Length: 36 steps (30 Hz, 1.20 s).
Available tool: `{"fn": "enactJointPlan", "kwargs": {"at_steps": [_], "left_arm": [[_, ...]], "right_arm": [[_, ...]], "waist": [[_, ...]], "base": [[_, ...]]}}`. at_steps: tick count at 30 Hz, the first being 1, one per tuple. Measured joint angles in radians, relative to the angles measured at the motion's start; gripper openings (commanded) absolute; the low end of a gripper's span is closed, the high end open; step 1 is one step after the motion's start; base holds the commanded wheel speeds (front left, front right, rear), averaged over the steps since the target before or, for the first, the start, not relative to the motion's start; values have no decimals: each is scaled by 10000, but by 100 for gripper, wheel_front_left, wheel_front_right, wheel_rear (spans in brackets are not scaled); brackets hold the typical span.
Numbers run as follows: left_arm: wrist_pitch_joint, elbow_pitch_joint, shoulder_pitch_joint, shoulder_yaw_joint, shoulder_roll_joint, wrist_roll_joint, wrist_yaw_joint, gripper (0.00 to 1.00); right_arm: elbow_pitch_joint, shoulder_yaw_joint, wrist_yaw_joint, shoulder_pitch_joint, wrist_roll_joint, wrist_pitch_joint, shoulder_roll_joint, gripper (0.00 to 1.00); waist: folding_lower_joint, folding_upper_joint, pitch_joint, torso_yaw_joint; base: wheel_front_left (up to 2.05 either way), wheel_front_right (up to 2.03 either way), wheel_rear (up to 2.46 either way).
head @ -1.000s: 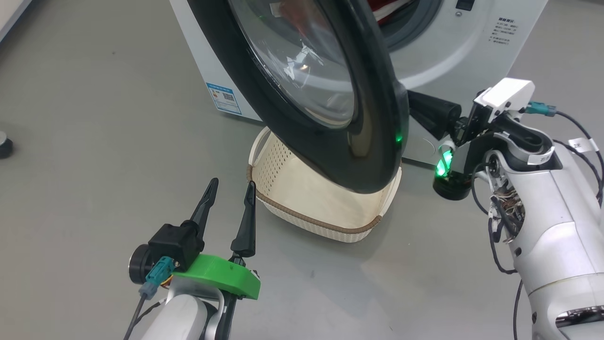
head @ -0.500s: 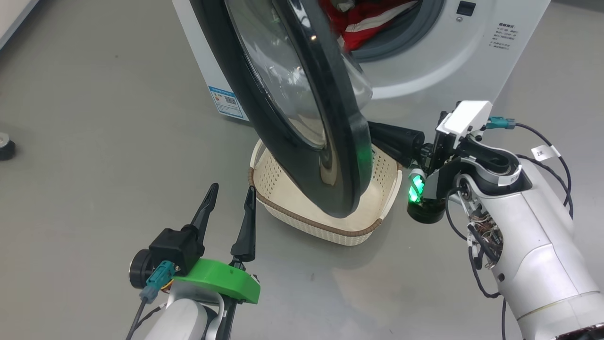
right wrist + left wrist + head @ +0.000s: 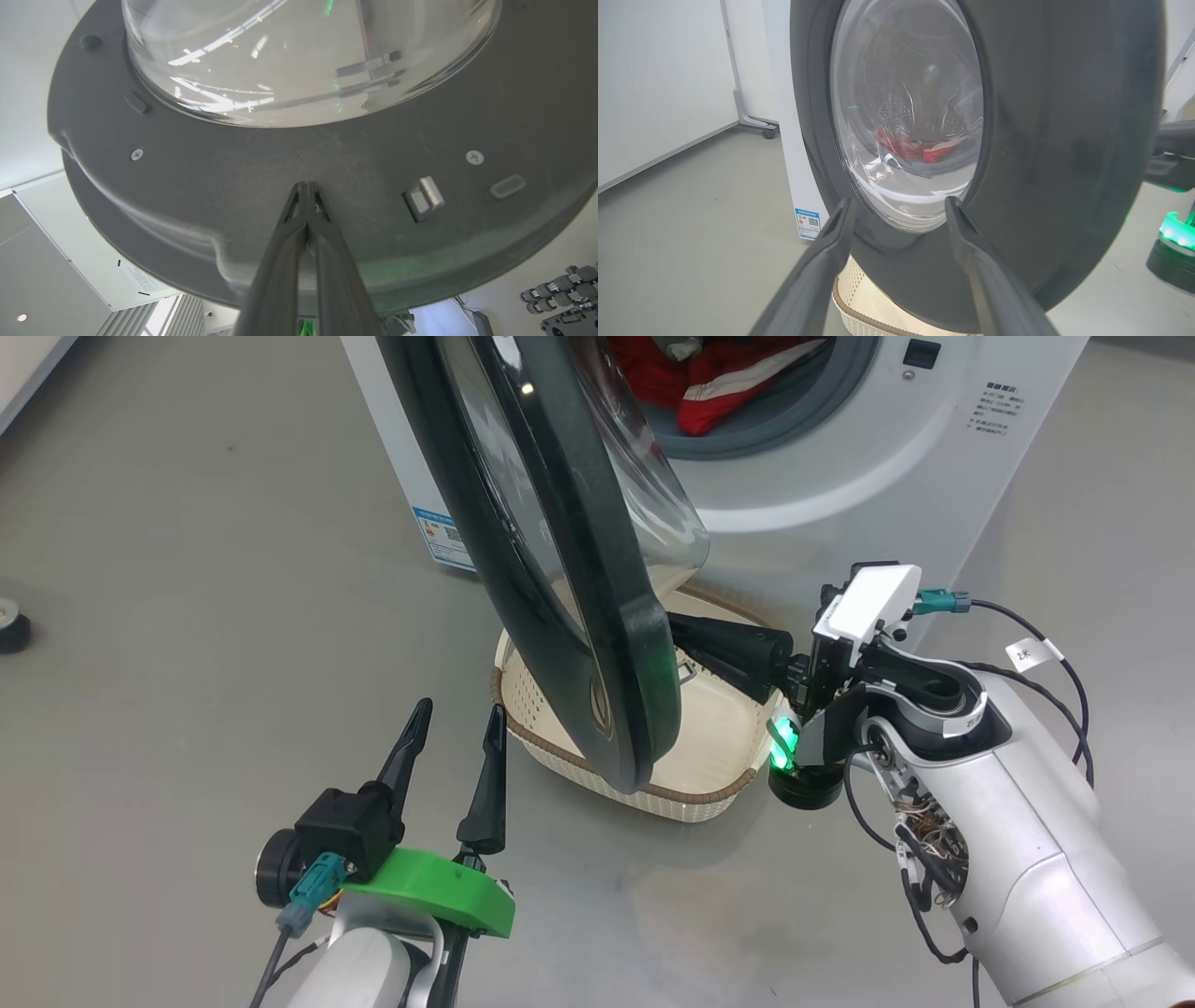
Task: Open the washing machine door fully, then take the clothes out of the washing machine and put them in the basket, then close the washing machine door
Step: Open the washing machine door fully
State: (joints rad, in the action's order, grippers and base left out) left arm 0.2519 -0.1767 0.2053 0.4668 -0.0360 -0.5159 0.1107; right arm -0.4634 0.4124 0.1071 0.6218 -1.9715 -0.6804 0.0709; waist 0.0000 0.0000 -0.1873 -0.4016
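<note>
The washing machine door (image 3: 560, 579) stands swung out from the white washing machine (image 3: 840, 495), nearly edge-on in the head view and hanging over the cream basket (image 3: 719, 747). The red and white clothes (image 3: 709, 378) lie in the drum. My right gripper (image 3: 695, 637) is shut. Its tips press on the door's grey inner face (image 3: 224, 186) below the glass bowl (image 3: 308, 60), as the right gripper (image 3: 306, 186) shows in its wrist view. My left gripper (image 3: 461, 707) stands open, holding nothing, just in front of the basket. From the left gripper (image 3: 899, 203), the clothes (image 3: 920, 149) show through the door glass.
The basket sits on the grey floor right against the machine's front, under the door's lower edge. A small dark caster (image 3: 9, 625) lies at the far left. A white wall panel (image 3: 658, 84) runs along the left of the machine. A metal latch (image 3: 425, 198) sticks out of the door's inner face.
The door has swung further open, to the left, with my shut right gripper following behind it over the basket. More of the clothes now show. The left arm has not moved.
</note>
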Motion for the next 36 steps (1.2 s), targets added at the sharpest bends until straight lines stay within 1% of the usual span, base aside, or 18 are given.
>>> {"fn": "enactJointPlan", "kwargs": {"at_steps": [10, 15, 18, 19, 20, 22, 24, 27, 30, 31, 32, 34, 36], "left_arm": [[0, 50, -6, 2, -4, 0, 0, 100], [0, 105, -12, -84, -4, -2, 0, 100], [0, 142, -19, -268, -4, -2, 0, 100], [0, 142, -21, -314, -6, -2, 0, 100], [0, 142, -23, -357, -6, -2, 0, 100], [0, 142, -28, -431, -6, -2, 0, 100], [0, 142, -43, -523, -8, -2, 0, 100], [0, 148, -132, -704, -8, -2, 0, 100], [0, 140, -215, -886, -8, 0, 0, 100], [0, 136, -221, -947, -8, 2, 0, 100], [0, 136, -227, -1026, -10, 4, 0, 100], [0, 136, -263, -1154, -13, 50, 0, 100], [0, 134, -358, -1256, -12, 79, 0, 100]], "right_arm": [[587, 414, 100, -186, -186, 420, 4, 0], [892, 366, 102, -215, -184, 909, -19, 0], [1026, 405, 90, -212, 150, 1147, -35, 0], [1041, 454, 59, -212, 399, 1250, 2, 0], [1083, 506, -46, -212, 686, 1360, 67, 0], [1231, 654, -395, -198, 1413, 1716, 366, 0], [1367, 861, -757, -167, 2368, 2142, 857, 0], [1580, 1206, -1231, -163, 3643, 2759, 1409, 0], [1866, 1881, -1789, -151, 5306, 3336, 1910, 0], [1937, 2100, -1916, -150, 5850, 3532, 2092, 0], [1992, 2337, -2027, -147, 6427, 3726, 2303, 0], [2090, 2847, -2038, -132, 7687, 4126, 2786, 0], [2128, 3089, -2033, -138, 8519, 4527, 3104, 0]], "waist": [[0, 0, -13, -7], [0, 0, -35, -3], [0, 0, -30, 61], [1, 0, -14, 92], [0, 0, 10, 121], [0, 0, 74, 183], [0, 0, 153, 255], [0, 0, 286, 393], [0, 0, 440, 554], [0, 0, 495, 613], [0, 0, 552, 677], [0, 0, 663, 815], [0, 0, 774, 954]], "base": [[0, 0, 0], [0, 0, 0], [0, 0, 0], [0, 0, 0], [0, 0, 0], [0, 0, 0], [0, 0, 0], [0, 0, 0], [0, 0, 0], [0, 0, 0], [0, 0, 0], [0, 0, 0], [0, 0, 0]]}}
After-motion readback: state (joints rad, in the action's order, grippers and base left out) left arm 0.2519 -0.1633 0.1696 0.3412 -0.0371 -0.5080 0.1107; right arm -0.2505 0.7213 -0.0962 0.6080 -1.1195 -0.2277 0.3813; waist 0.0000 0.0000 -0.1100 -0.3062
